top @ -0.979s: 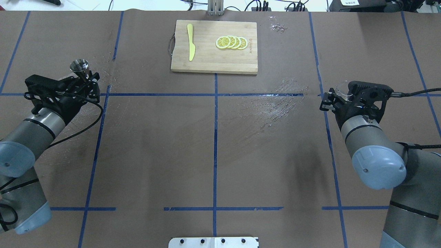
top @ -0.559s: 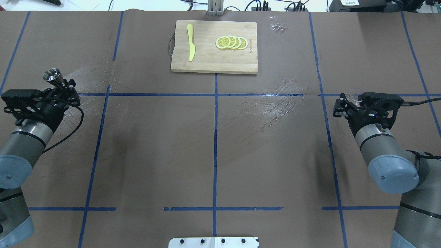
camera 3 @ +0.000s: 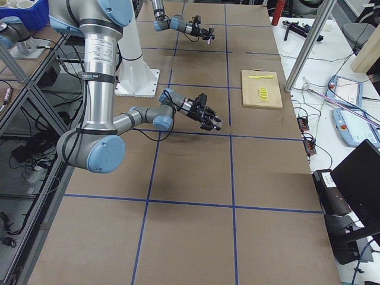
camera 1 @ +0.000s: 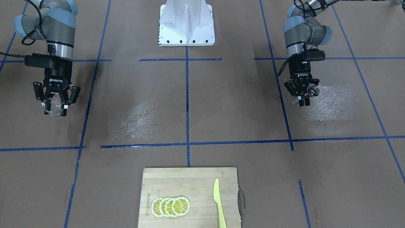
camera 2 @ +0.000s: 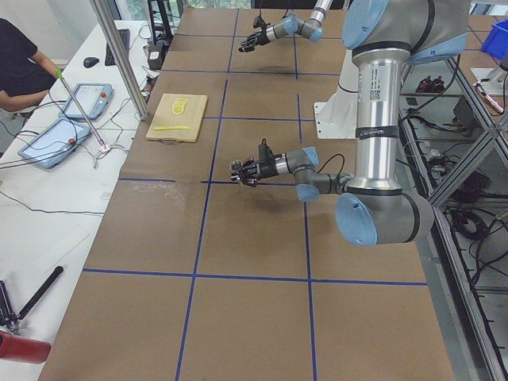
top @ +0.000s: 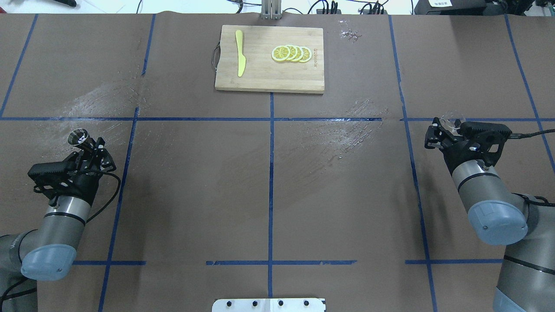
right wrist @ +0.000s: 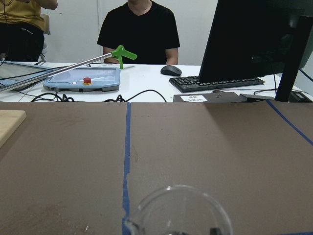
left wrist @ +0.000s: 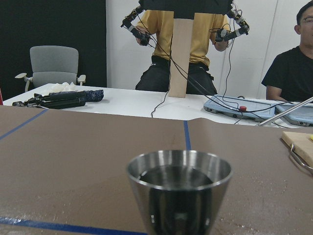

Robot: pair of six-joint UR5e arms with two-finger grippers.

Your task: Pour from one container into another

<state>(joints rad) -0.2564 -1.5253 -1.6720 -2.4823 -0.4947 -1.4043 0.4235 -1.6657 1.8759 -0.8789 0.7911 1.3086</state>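
Overhead, front, sides, wrists, shared table (top: 195,173)

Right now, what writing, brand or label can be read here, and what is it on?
"ROBOTIQ": on the black body of the right gripper, which holds a glass cup.
Engraved mark on the cutting board's edge: too blurred to read.
White label beside the keyboard: too small to read.

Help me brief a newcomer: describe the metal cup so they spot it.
On the brown table gridded with blue tape, find the robot's left arm. The left gripper holds a small shiny conical steel cup; the right gripper holds a transparent cup instead.
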